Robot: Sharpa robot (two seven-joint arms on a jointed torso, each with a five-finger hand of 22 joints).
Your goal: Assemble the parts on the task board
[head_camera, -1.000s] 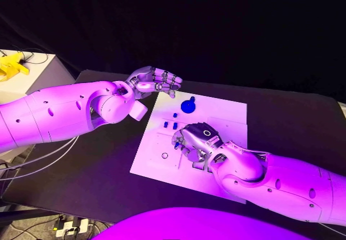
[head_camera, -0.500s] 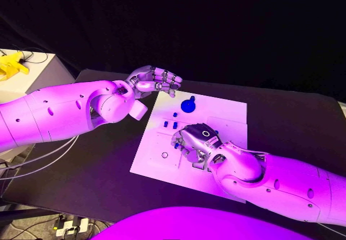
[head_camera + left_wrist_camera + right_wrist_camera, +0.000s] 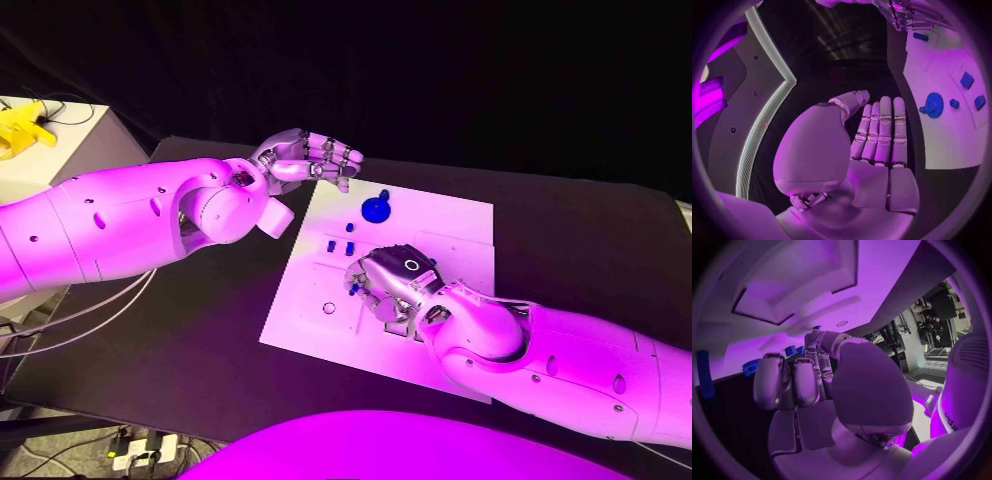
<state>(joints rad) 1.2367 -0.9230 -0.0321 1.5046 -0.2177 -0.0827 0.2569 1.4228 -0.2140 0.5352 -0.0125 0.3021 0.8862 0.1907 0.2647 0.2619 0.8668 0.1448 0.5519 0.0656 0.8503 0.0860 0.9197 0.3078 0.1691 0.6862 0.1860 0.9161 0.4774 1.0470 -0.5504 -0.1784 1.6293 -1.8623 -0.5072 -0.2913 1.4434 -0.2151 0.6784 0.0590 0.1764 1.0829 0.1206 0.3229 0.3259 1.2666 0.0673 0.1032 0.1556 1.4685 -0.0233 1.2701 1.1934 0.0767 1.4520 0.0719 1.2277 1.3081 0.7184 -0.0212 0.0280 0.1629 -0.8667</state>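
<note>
Working low over the middle of the task board (image 3: 447, 225) with the right hand (image 3: 392, 285): palm down, fingers curled towards the board's left half, tips right at a small blue part (image 3: 351, 293). Probably either seating that part or lifting it, judging by the bare round socket (image 3: 329, 310) just beside it. Cannot tell from the head view or the right wrist view whether pinching the part or merely touching it. Parking the left hand (image 3: 310, 160) above the black table (image 3: 216, 380), just off the board's far left corner and clear of the work, presumably to leave the right arm room. Fingers drawn in close together, thumb folded across, gripping nothing. Counting parts on the board: 6 blue in all. Namely 1 round disc part (image 3: 375, 210) with a stub towards the far edge, near the far left corner; 1 tiny piece (image 3: 349, 229) just beside it on the near side; 2 small blocks (image 3: 332, 247) side by side, a little nearer again, between disc and right hand; the 1 at the right fingertips; and 1 more just behind the right hand. Likely laid out in that loose line for picking in turn. Also 2 hands, 1 board, 1 open socket. Cannot tell whether any of the 5 pieces away from the hand sits in a recess.
</note>
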